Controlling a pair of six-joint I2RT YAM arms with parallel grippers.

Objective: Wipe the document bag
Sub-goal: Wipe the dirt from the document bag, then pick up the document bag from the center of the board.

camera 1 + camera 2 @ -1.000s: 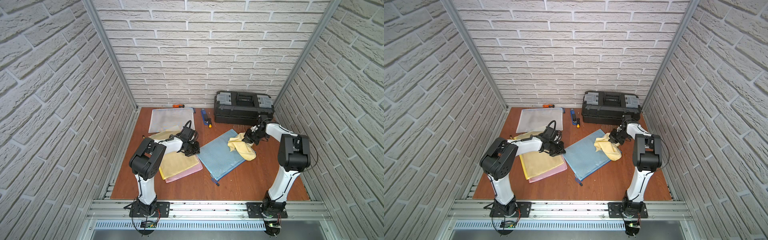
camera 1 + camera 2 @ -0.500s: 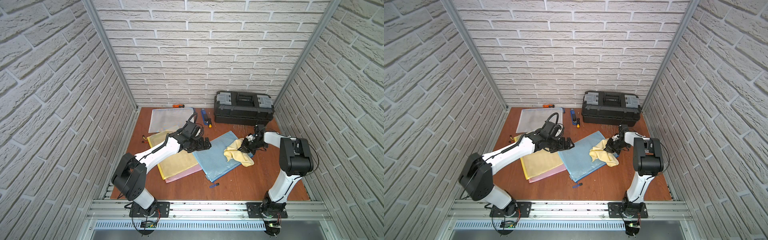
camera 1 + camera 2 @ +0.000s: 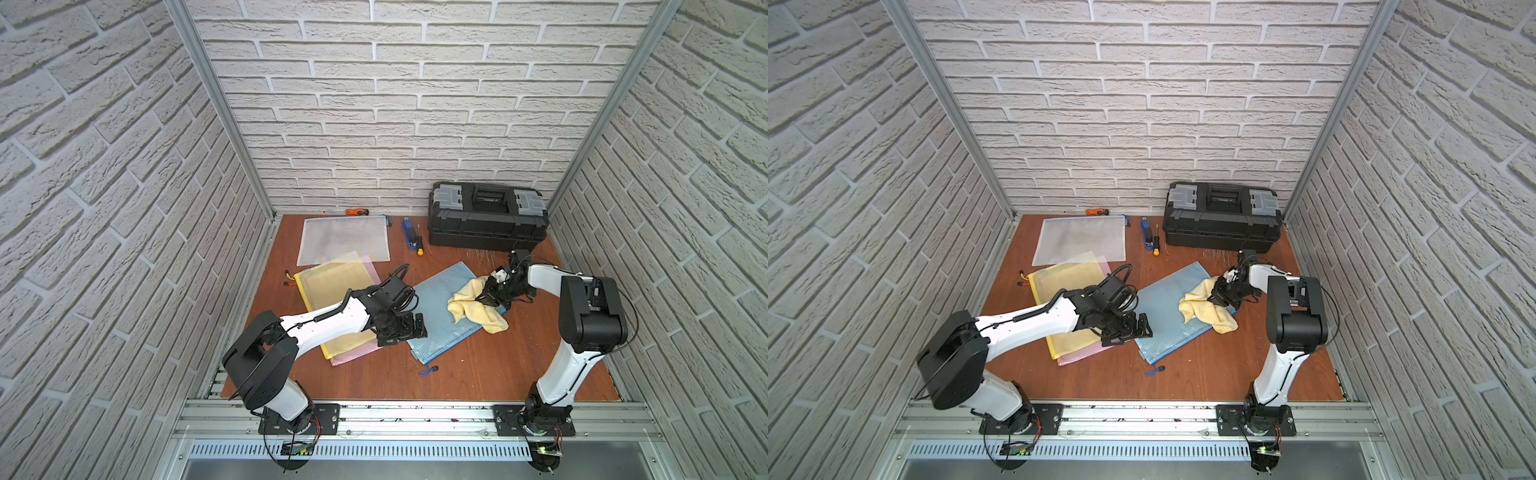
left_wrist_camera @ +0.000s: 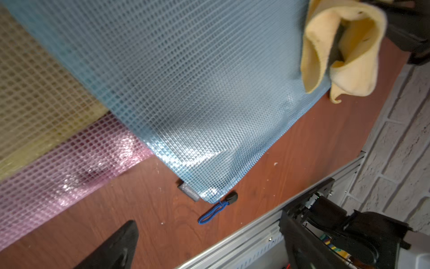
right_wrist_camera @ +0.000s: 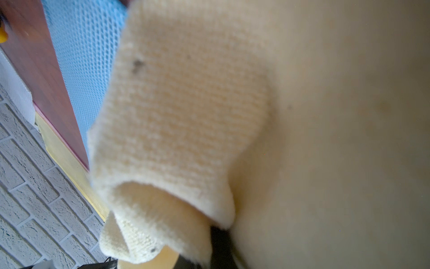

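Blue mesh document bag (image 3: 446,328) flat on wooden worktop (image 3: 478,374). Right tool (image 3: 484,300) above its corner, pinching crumpled yellow cloth (image 3: 471,309) resting on bag. Left tool (image 3: 402,332) spread wide, empty, over bag's opposite edge.

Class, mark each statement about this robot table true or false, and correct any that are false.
1. The yellow bag lies on top of the pink bag. True.
2. The right gripper is shut on the yellow cloth. True.
3. The cloth rests on the pink bag. False: it rests on the blue document bag.
4. The left gripper is open and holds nothing. True.
5. The black toolbox stands open. False: its lid is closed.
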